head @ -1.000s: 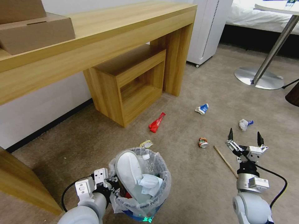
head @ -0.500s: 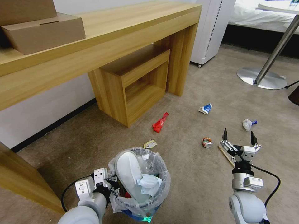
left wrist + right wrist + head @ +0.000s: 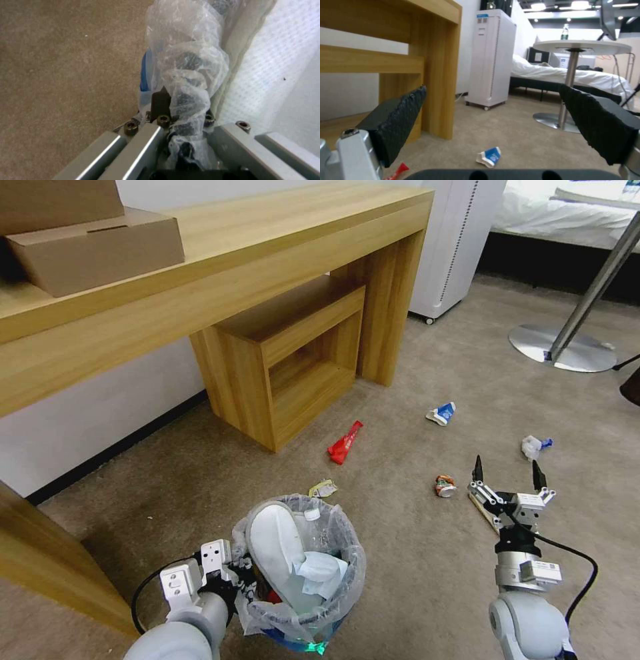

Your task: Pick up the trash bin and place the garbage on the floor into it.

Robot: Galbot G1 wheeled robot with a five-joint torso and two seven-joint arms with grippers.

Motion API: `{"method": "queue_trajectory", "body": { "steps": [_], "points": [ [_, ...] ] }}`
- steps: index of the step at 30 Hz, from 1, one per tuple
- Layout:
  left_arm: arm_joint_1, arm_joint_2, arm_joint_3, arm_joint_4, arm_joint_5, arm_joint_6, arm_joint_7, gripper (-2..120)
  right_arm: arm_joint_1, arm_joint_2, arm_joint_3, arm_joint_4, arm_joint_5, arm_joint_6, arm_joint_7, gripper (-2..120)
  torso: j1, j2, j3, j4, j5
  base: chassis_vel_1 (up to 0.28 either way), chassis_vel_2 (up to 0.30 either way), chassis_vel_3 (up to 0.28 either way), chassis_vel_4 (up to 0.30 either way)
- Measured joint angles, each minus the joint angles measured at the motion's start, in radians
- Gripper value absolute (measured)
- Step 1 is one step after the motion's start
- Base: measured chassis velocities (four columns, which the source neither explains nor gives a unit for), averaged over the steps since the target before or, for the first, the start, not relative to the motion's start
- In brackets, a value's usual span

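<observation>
- My left hand (image 3: pixel 235 575) is low at my left side, closed on the rim of the trash bin (image 3: pixel 347 587); in the left wrist view my fingers (image 3: pixel 160 103) pinch the crinkled clear bag over its edge.
- The trash bin hangs just above the floor (image 3: pixel 413 580), with a white slipper (image 3: pixel 277 550) and crumpled white paper (image 3: pixel 320 571) inside it.
- My right hand (image 3: pixel 508 480) is out in front on my right, its fingers spread wide and gripping nothing, above the wooden stick (image 3: pixel 481 508) on the carpet.
- A crushed can (image 3: pixel 444 486) lies just left of my right hand.
- Farther out lie a blue-white carton (image 3: pixel 442 414), a red wrapper (image 3: pixel 345 442) and a crumpled whitish plastic bag.
- A small yellowish scrap (image 3: pixel 323 489) lies just beyond the bin.
- The wooden bench (image 3: pixel 267 240) stands against the wall on my left, carrying cardboard boxes (image 3: pixel 93 240).
</observation>
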State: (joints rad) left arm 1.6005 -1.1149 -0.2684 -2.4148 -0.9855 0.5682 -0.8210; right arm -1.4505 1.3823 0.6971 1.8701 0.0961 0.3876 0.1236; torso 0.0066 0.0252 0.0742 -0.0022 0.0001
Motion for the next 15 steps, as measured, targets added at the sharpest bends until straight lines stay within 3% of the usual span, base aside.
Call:
{"method": "queue_trajectory", "body": {
  "steps": [15],
  "points": [
    [0.009,-0.012,0.011,0.005,0.033,0.004,0.004,0,0.0,-0.006,-0.008,0.003,0.001,0.001,0.003,100,0.0,0.0,0.0,0.0004,0.0001,0.053,0.049,0.047,0.045]
  ]
}}
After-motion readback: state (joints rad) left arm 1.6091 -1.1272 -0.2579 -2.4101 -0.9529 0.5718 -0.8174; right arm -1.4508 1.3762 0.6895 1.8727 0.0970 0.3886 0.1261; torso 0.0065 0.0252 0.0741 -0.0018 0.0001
